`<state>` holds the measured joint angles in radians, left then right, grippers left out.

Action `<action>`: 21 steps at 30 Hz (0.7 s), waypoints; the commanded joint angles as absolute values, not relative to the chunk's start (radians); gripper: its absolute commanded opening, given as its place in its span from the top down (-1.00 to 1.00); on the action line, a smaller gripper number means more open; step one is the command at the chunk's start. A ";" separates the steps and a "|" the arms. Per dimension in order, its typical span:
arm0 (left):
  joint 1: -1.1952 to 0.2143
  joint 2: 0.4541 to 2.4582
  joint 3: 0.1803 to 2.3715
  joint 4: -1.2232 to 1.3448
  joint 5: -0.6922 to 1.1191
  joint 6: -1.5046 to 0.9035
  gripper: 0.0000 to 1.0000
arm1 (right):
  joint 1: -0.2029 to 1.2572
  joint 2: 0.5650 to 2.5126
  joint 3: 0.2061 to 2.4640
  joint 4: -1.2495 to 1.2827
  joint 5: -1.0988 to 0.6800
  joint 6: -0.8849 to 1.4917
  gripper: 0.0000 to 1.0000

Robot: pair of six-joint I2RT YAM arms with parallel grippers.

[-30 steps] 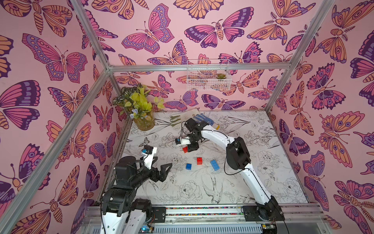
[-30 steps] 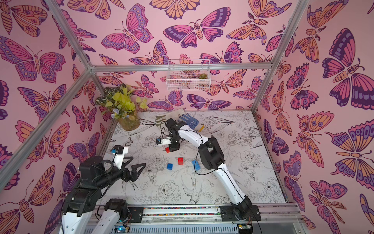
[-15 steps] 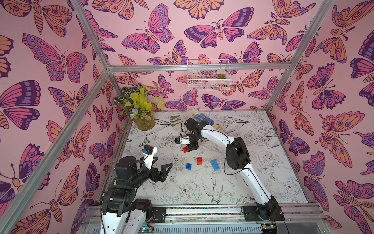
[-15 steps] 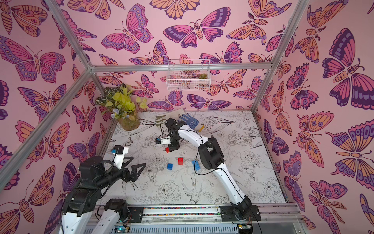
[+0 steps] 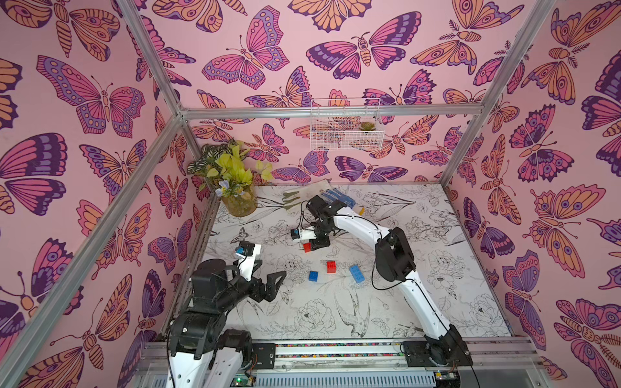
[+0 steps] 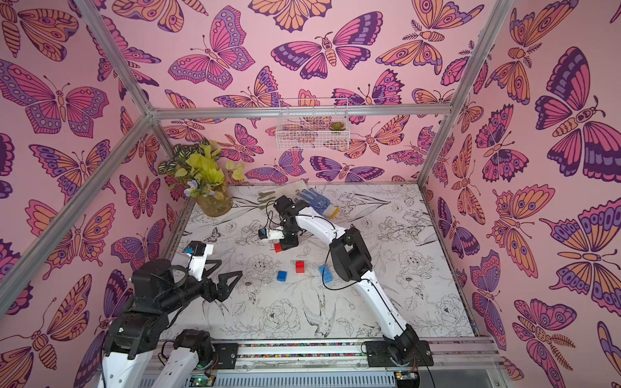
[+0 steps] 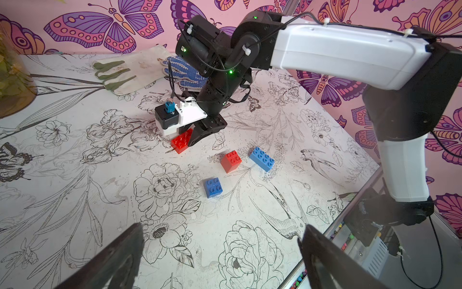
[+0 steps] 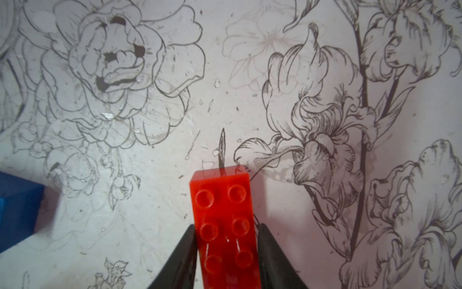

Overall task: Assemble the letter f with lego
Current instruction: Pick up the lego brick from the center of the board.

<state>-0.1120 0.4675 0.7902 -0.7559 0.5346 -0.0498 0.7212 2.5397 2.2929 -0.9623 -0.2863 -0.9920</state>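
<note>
Four lego bricks lie on the flower-print table [image 5: 336, 319]. The long red brick [image 5: 306, 247] [image 6: 277, 248] [image 7: 181, 143] [image 8: 222, 212] sits studs up on the table, and my right gripper [image 5: 314, 245] [image 6: 284, 247] [image 7: 192, 138] [image 8: 226, 227] is shut on its two long sides. A short red brick [image 5: 331, 267] [image 7: 231, 161], a short blue brick [image 5: 314, 276] [image 7: 213, 187] and a long blue brick [image 5: 356, 273] [image 7: 262, 159] lie loose nearer the front. My left gripper [image 5: 268, 273] [image 7: 222, 229] hovers open at the left with nothing in it. No joined letter f shows.
A white and green glove [image 5: 302, 196] and a blue dotted glove [image 5: 337, 196] lie at the back behind the right arm. A plant in a glass vase [image 5: 238, 201] stands in the back left corner. A wire basket [image 5: 346, 131] hangs on the back wall.
The right gripper's jaws have closed in onto the long red brick. Neither arm has visibly shifted, and the loose bricks lie where they were.
</note>
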 commanded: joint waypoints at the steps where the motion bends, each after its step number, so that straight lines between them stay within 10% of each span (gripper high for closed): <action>1: -0.117 0.462 0.778 -0.744 0.550 -0.053 -0.98 | 0.728 2.559 2.319 -1.004 -0.308 -0.982 0.22; 21: -0.120 0.457 0.778 -0.744 0.548 -0.054 -0.98 | 0.723 2.414 2.189 -0.986 -0.297 -0.965 0.45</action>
<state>-0.1127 0.4664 0.7898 -0.7559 0.5346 -0.0498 0.7223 2.4889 2.2139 -0.9630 -0.2913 -0.9813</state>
